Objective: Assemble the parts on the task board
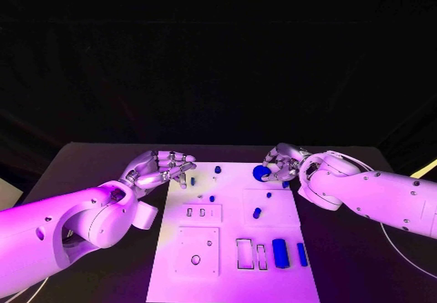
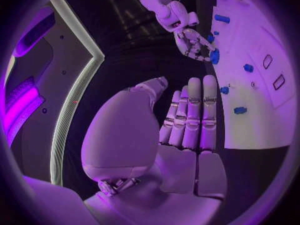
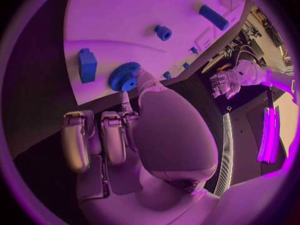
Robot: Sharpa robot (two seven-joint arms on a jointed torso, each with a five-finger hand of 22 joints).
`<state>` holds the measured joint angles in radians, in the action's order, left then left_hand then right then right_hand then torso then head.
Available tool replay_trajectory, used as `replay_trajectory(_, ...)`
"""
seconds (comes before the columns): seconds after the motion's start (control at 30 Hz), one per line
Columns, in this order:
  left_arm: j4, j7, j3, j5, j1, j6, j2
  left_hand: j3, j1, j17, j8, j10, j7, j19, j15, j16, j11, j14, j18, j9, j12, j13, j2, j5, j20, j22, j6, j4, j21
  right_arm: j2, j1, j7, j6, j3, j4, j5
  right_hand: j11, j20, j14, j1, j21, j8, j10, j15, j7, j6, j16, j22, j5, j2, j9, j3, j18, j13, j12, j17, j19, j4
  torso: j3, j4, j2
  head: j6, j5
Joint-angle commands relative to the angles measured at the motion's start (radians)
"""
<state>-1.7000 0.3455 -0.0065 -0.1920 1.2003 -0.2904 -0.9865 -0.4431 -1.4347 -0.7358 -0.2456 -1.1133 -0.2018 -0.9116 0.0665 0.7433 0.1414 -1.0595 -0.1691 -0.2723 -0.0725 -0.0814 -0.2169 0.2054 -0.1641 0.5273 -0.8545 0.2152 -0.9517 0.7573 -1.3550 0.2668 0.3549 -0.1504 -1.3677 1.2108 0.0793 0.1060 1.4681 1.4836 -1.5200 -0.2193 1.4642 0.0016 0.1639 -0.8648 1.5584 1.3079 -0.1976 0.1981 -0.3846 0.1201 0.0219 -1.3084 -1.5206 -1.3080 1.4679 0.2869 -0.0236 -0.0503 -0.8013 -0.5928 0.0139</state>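
The white task board (image 1: 232,278) lies in the middle of the table. At its far right corner my right hand (image 1: 284,163) pinches a blue gear (image 1: 262,172) between thumb and a finger, just above the board's edge; in the right wrist view the gear (image 3: 124,77) sits at those fingertips, my other fingers (image 3: 81,140) curled in. My left hand (image 1: 164,167) hovers by the far left corner, fingers curled together with nothing in them. The left wrist view shows its fingers (image 2: 190,112) side by side and the right hand (image 2: 190,40) beyond, with the gear (image 2: 214,56).
Small blue pegs (image 1: 218,169) (image 1: 211,198) (image 1: 257,213) lie on the board's far half. Two blue blocks (image 1: 280,252) (image 1: 301,254) stand beside two empty slots (image 1: 245,254) at the near right. Raised plates (image 1: 197,251) take up the near left. A blue block (image 3: 87,65) lies near the gear.
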Motion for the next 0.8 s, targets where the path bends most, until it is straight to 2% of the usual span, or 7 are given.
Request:
replay_trajectory(0.03,-0.001,0.002,0.001,0.003,0.001,0.023,0.002,-0.006,0.005,-0.001,0.003,0.009,-0.001,0.006,0.002,0.005,-0.001,0.005,-0.014,-0.001,0.005,-0.001,0.005,-0.004,0.001,0.001,0.003,0.000,-0.007,-0.004,0.003,0.006,-0.004,-0.001,0.004,-0.001,0.002,0.006,0.099,0.000,-0.007,-0.003,0.050,0.007,0.000,-0.001,0.007,0.217,-0.005,-0.010,-0.001,0.002,-0.008,-0.193,-0.004,-0.246,0.074,-0.003,0.0001,0.0004,0.000,-0.001,0.000)
replay_trajectory(0.27,-0.002,0.001,0.001,0.003,0.001,0.026,0.001,-0.006,0.005,-0.001,0.003,0.009,-0.001,0.006,0.002,0.005,-0.001,0.006,-0.014,-0.002,0.005,-0.001,0.005,-0.004,0.001,0.001,0.003,0.000,-0.007,-0.015,0.005,0.012,0.003,-0.003,0.014,0.026,0.001,0.007,0.100,0.007,-0.014,-0.008,0.054,0.006,-0.001,-0.008,0.008,0.225,-0.006,-0.016,-0.002,0.008,-0.011,-0.199,-0.008,-0.248,0.078,-0.004,-0.0001,-0.0009,0.000,-0.003,0.000)
replay_trajectory(0.47,-0.004,0.007,0.001,0.003,0.001,0.023,0.001,-0.007,0.005,0.000,0.003,0.009,-0.001,0.008,0.002,0.004,-0.001,0.008,-0.014,-0.002,0.004,-0.002,0.007,-0.004,0.001,0.002,0.002,0.000,-0.008,-0.029,0.010,0.028,0.018,-0.005,0.023,0.104,-0.001,0.006,0.100,0.009,-0.023,-0.016,0.060,0.005,-0.003,-0.020,0.009,0.234,-0.011,-0.021,-0.004,0.016,-0.013,-0.205,-0.012,-0.250,0.084,-0.002,0.0001,0.0000,-0.001,-0.004,0.000)
replay_trajectory(0.67,-0.004,0.007,0.001,0.003,0.001,0.024,0.000,-0.007,0.005,0.000,0.003,0.009,-0.001,0.008,0.002,0.004,-0.001,0.008,-0.014,-0.002,0.004,-0.002,0.007,-0.004,0.001,0.002,0.002,0.000,-0.008,-0.033,0.016,0.035,0.029,-0.006,0.021,0.159,-0.008,0.002,0.100,0.007,-0.032,-0.034,0.067,-0.001,-0.012,-0.055,0.009,0.243,-0.031,-0.021,-0.008,0.030,-0.016,-0.214,-0.018,-0.250,0.090,-0.001,0.0006,0.0002,0.000,-0.005,-0.001)
replay_trajectory(0.8,-0.003,0.006,0.001,0.003,0.001,0.026,0.000,-0.007,0.004,0.000,0.003,0.009,-0.001,0.008,0.002,0.004,-0.001,0.008,-0.014,-0.002,0.004,-0.002,0.008,-0.003,0.001,0.002,0.002,0.000,-0.008,-0.034,0.018,0.040,0.032,-0.006,0.018,0.184,-0.022,-0.007,0.100,0.001,-0.035,-0.056,0.074,-0.013,-0.029,-0.097,0.009,0.247,-0.039,-0.024,-0.021,0.044,-0.017,-0.222,-0.023,-0.251,0.092,-0.001,0.0004,0.0000,0.000,-0.006,-0.002)
